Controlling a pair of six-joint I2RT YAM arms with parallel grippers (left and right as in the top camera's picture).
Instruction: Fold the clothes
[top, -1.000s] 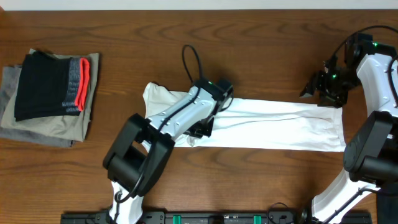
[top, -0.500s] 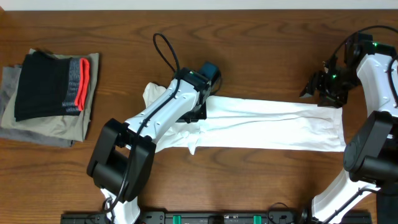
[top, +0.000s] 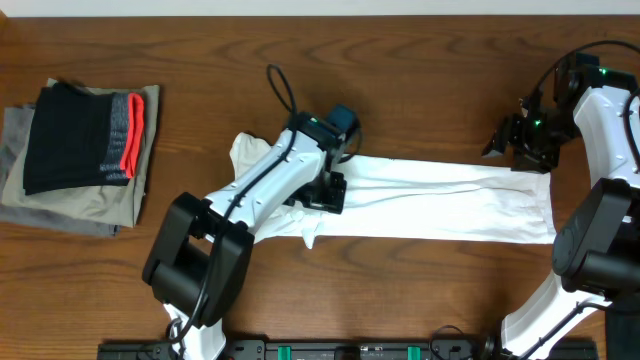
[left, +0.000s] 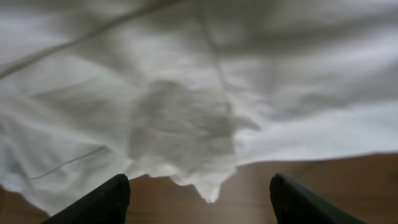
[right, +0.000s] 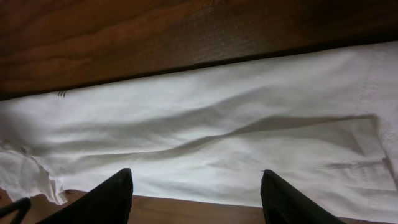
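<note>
Dark wood-grain counter (top: 400, 80) fills the overhead view, and you can see the task's thing, a long white garment (top: 450, 205), laid out flat across its middle, running from left of centre almost to the right edge. Its right end is squared off and smooth, while its left end is rumpled, with a lobe of cloth sticking up toward the far side and a small point of fabric hanging off the near hem. Your left fingers (top: 322, 195) sit over that rumpled left part, the arm reaching in from the near side. In the left wrist view they stand wide apart with nothing between them, and below them you see a creased bunch of the garment (left: 186, 74) with its pointed tip, and a strip of bare counter (left: 323, 171) at the near hem. Your right fingers (top: 520, 148) are at the garment's far right corner. The right wrist view shows them spread apart as well and gripping nothing, looking down on smooth white cloth (right: 217, 137) with one shallow diagonal crease (whether they touch the cloth cannot be told from these views). Well apart from the garment, at the counter's left edge, lies a stack of folded clothes (top: 70, 205): grey pieces underneath, a black piece with a red band (top: 70, 135) on top.
</note>
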